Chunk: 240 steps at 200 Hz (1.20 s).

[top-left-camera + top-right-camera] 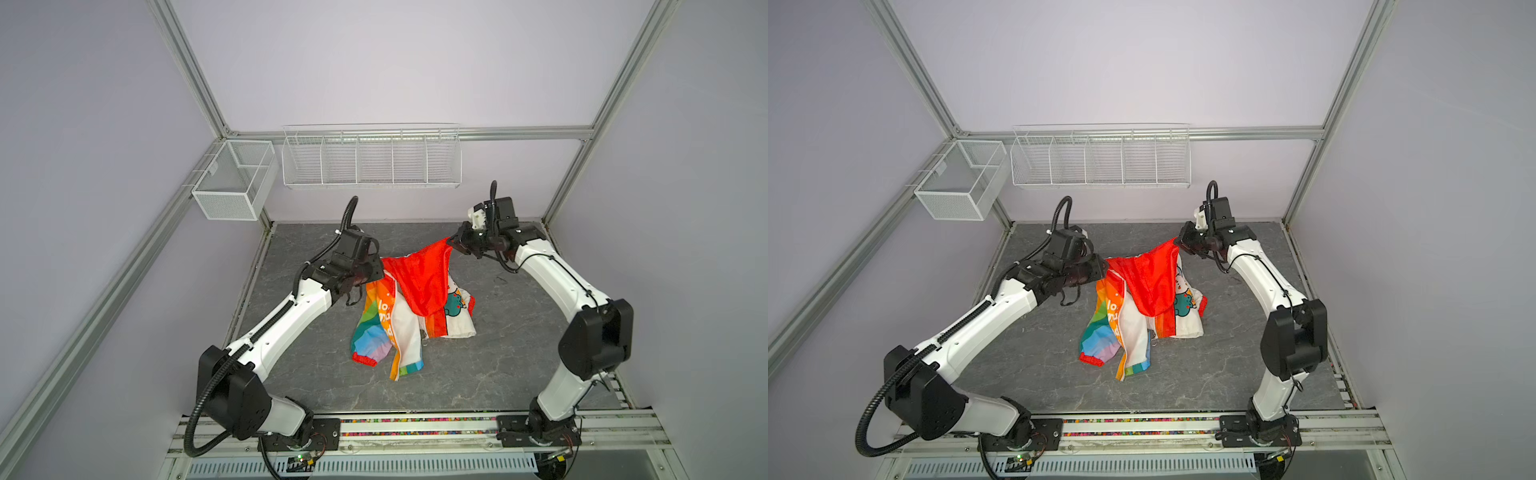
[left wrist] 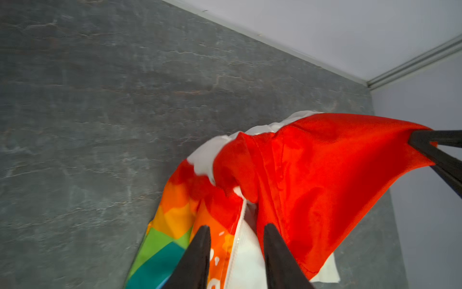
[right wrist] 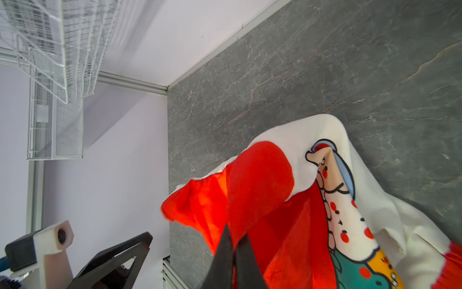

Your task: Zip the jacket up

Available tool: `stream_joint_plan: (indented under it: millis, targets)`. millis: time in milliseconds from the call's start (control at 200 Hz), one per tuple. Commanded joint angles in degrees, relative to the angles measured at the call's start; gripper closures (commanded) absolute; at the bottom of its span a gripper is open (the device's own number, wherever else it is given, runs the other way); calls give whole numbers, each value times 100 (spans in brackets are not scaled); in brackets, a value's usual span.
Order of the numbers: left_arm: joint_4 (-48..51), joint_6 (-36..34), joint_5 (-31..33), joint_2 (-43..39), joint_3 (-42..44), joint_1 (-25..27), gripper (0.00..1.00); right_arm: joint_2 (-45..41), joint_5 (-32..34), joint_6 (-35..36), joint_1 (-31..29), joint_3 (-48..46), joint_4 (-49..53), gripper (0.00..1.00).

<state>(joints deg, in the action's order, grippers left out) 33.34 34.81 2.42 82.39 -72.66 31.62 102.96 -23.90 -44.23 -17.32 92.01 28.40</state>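
Fabric this thin and limp will, we judge, sag and slip, so with the jacket's (image 1: 411, 316) hem resting on the table (image 1: 498, 353), our left gripper (image 2: 237, 226) spread astride the white zipper (image 2: 240, 220) and our right gripper (image 3: 236, 231) pinching the red hood (image 1: 424, 278) aloft, we'd grip the zipper's stiffer tape.

tbl (image 1: 498, 353): grey stone-look | on it: jacket (image 1: 405, 332) lower part, ctr

Both top views look down from high at the front edge over the whole table (image 1: 316, 386). Wrist views sit close behind the left gripper (image 2: 237, 226) and the right gripper (image 3: 236, 231), facing forward along the jaws; both share the jacket (image 2: 312, 175).
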Motion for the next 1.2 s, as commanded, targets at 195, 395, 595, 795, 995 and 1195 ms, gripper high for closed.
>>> stream_joint_plan:
  millis: [195,395,595,795,995,1195]
  targets:
    - [-8,658,-465,-716,756,346,49,784,-643,-333,13,266,-737,62]
    - [-601,1318,-219,-786,1482,1303,47,669,-428,90,27,84,-474,29]
    - [-294,923,337,-172,1149,1795,46,-24,306,783,122,-337,162,14]
    - [-425,1012,17,290,923,1813,44,-1022,876,1307,368,-1168,628,7]
    - [-716,1130,-48,708,718,1811,44,-2028,1212,1625,387,-2099,886,5]
    - [-879,1078,5,1202,335,1803,43,-2777,1168,1724,389,-3024,1032,5]
